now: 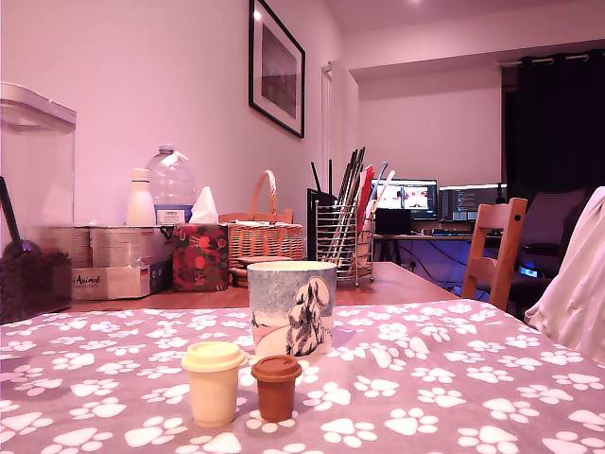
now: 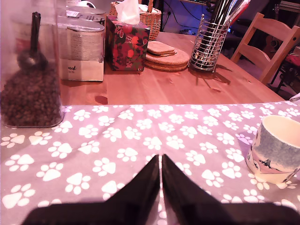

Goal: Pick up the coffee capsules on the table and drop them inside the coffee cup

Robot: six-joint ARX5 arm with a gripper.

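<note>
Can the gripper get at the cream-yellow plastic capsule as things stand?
Probably yes. The cream-yellow plastic capsule stands upright on the paw-print cloth with nothing above it; only the brown capsule sits close beside it. The gripper is shut, empty, and must open first. The capsule is out of the wrist view.

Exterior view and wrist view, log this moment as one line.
gripper: shut, empty, above paw-print cloth table | cream-yellow plastic capsule and brown plastic capsule: upright, in front of cup | pale blue-white ceramic cup: upright

Matt grey paw-print cloth [image 1: 454,378] covers the table; the cream-yellow plastic capsule [image 1: 215,382] and brown plastic capsule [image 1: 276,387] look smooth, the pale blue-white ceramic cup [image 1: 291,307] softly glazed.
</note>
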